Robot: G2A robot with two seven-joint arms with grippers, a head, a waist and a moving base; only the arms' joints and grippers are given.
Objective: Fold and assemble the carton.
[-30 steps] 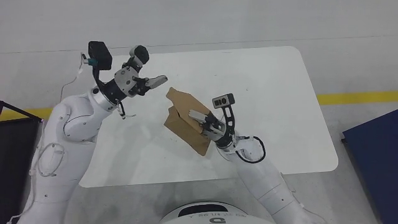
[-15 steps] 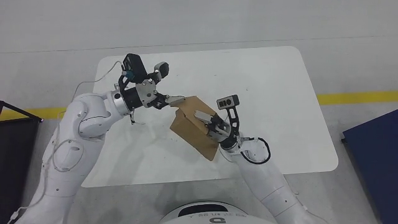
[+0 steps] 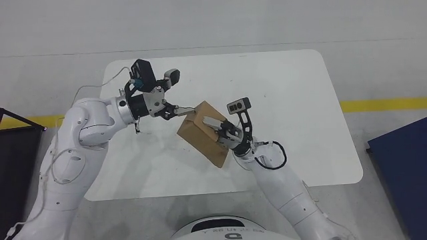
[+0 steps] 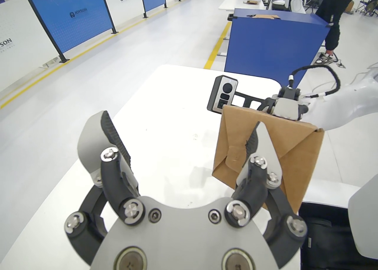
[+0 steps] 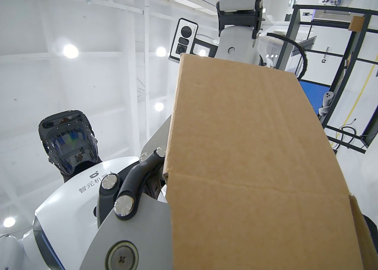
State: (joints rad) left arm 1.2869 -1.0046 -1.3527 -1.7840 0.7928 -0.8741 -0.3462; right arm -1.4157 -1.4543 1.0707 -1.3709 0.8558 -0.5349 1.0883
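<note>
Cardboard flap now lies flat on the carton, grasped by right gripper, spread left gripper touching.

I swung the left gripper in from the table's far-left area to the carton, jaws spread wide, and brought one finger against its end. The raised flap went down flat, and the carton shifted slightly toward the left arm.
</note>
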